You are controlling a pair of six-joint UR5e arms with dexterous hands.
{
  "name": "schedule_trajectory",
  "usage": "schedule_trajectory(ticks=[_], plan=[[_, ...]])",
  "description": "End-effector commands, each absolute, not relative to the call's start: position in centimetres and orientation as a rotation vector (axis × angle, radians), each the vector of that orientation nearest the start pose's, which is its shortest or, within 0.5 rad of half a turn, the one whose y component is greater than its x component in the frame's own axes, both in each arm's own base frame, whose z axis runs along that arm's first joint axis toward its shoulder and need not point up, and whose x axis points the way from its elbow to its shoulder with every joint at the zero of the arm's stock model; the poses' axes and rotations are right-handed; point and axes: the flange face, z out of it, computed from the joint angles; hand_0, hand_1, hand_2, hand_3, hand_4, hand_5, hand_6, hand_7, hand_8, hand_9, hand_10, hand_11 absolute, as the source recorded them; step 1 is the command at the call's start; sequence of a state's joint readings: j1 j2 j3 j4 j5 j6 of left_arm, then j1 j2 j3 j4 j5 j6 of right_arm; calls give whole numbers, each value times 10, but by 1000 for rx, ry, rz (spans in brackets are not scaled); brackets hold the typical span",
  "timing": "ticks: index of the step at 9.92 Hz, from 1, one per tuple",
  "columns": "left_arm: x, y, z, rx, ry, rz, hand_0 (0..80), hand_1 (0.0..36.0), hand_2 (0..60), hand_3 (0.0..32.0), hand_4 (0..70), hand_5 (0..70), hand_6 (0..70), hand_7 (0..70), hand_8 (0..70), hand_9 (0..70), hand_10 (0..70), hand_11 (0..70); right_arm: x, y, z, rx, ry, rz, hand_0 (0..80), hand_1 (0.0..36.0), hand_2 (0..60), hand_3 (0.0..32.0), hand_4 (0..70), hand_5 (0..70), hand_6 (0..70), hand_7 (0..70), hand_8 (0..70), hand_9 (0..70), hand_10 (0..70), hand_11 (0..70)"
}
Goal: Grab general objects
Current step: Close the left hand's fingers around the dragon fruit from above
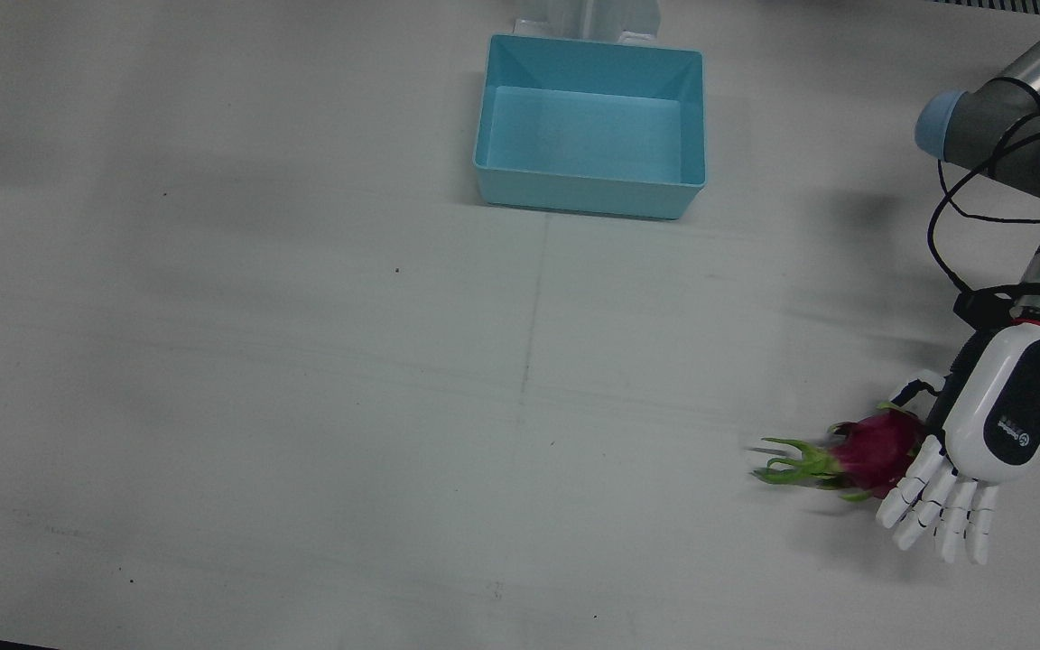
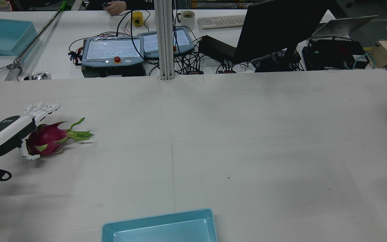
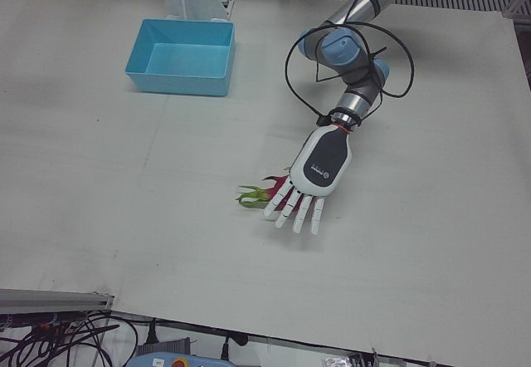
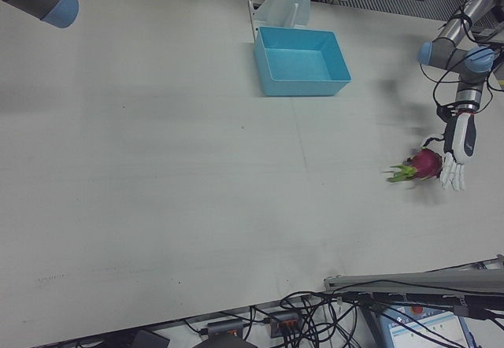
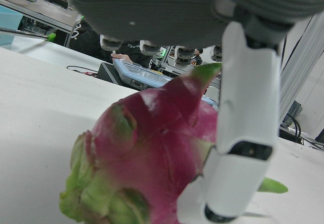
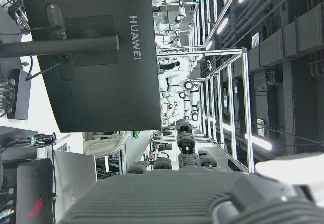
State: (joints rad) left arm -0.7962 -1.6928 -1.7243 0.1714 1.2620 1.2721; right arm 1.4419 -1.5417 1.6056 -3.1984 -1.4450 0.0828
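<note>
Left hand [image 1: 971,460] spread over dragon fruit [image 1: 872,451], thumb beside it, nothing clamped. Fruit on table [image 1: 303,406] at four o'clock from blue bin [image 1: 590,194]. Best closed around the red body, not the green tips. Right hand's state impossible to tell.

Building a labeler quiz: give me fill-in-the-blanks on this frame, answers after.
1. The left hand is at the ____, fingers extended.
2. The fruit's green leafy end points toward the table's ____.
3. The blue bin holds ____.
4. The right hand's camera faces a black ____.

Answers: dragon fruit; middle; nothing; monitor
</note>
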Motion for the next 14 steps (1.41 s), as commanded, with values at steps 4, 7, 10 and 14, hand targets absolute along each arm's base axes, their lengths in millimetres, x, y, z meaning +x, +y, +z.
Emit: schedule_trajectory(ticks=[4,7,10,14], plan=[[266,-492,572,682,1625,-1039,800,360,406,144,0,85,0,139,0,13,0,0,80,-518,662,95,2187,-2174,0,0,0,0,0,0,0,0,0,0,0,0],[275,-500,573,696,1609,-1026,800,360,409,136,0,90,0,149,0,15,0,0,80,-518,661,95,2188,-2172,0,0,0,0,0,0,0,0,0,0,0,0],[279,-503,572,705,1603,-1017,751,360,398,90,0,107,0,182,0,22,0,0,80,-518,661,95,2188,-2172,0,0,0,0,0,0,0,0,0,0,0,0],[278,-503,578,714,1588,-1027,673,360,398,40,33,176,3,308,0,47,0,0,80,-518,662,95,2187,-2174,0,0,0,0,0,0,0,0,0,0,0,0]])
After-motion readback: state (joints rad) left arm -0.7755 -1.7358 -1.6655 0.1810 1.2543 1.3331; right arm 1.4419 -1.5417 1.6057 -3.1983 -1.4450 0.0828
